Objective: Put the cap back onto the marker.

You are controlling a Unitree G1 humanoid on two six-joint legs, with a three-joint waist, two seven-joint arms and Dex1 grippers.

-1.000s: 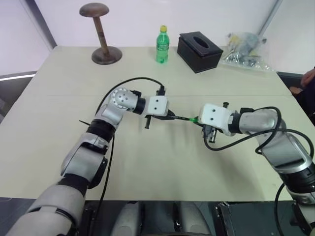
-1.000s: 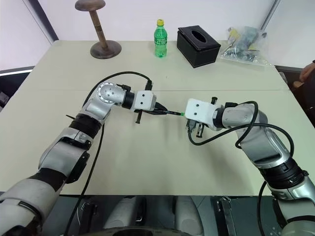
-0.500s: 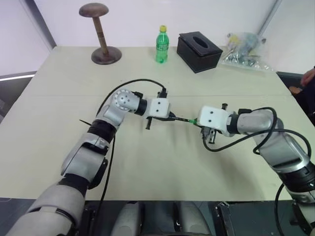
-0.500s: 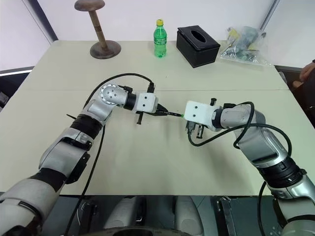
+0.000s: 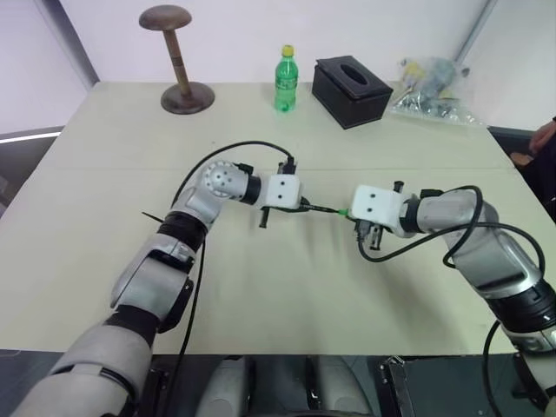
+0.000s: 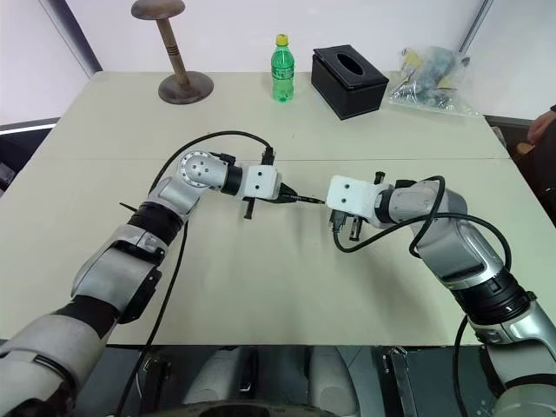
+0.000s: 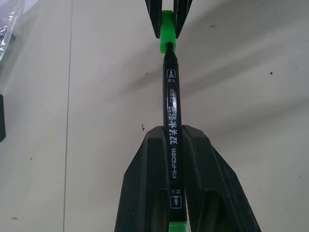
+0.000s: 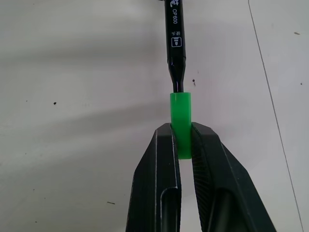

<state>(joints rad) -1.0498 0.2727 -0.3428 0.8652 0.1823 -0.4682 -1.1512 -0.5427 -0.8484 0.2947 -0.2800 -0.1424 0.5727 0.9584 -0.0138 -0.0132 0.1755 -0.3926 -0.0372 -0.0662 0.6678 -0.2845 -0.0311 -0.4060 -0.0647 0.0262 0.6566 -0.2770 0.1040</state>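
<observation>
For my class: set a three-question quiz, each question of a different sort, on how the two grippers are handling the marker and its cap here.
1. True or false: the marker lies loose on the table.
2. Which gripper grips the cap? A. left gripper B. right gripper C. neither
3. Fill in: the marker's narrow end sits at the cap's ____.

Key
1. False: the left gripper is shut on it above the table.
2. B: the right gripper clamps it.
3. Mouth; the black body remains outside, so the cap is not yet pushed home.
</observation>
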